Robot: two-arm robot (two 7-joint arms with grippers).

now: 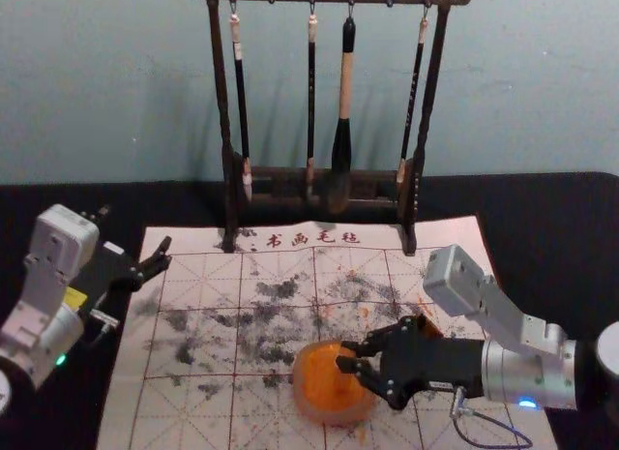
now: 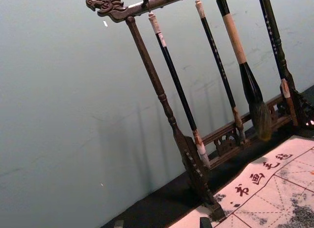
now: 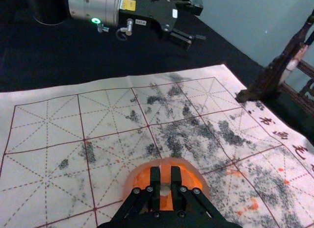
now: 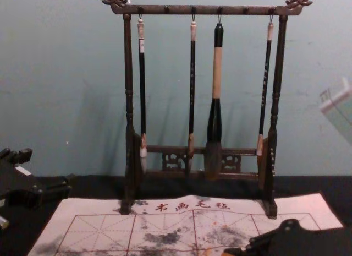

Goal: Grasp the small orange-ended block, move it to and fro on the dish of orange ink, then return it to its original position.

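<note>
Can see orange ink (image 1: 334, 380) in a round, translucent-rimmed dish (image 1: 308, 402), set toward six o'clock on the marked felt mat (image 1: 193, 324). Also at two o'clock from that dish, partly hidden beyond the arm, can see an orange-brown thing (image 1: 428, 327), too covered to identify.

Reaching in from three o'clock with the right gripper (image 1: 347, 355), held low and nearly level, fingertips over the ink. Closed on the small block (image 3: 166, 175), pinched upright between both fingertips and above the dish; cannot tell whether dipping into the ink.

Parked at ten o'clock from the dish with the left gripper (image 1: 135, 231), near the mat's edge, fingers spread apart and empty. At twelve o'clock, hung with four brushes from a dark wooden stand (image 1: 225, 111).
</note>
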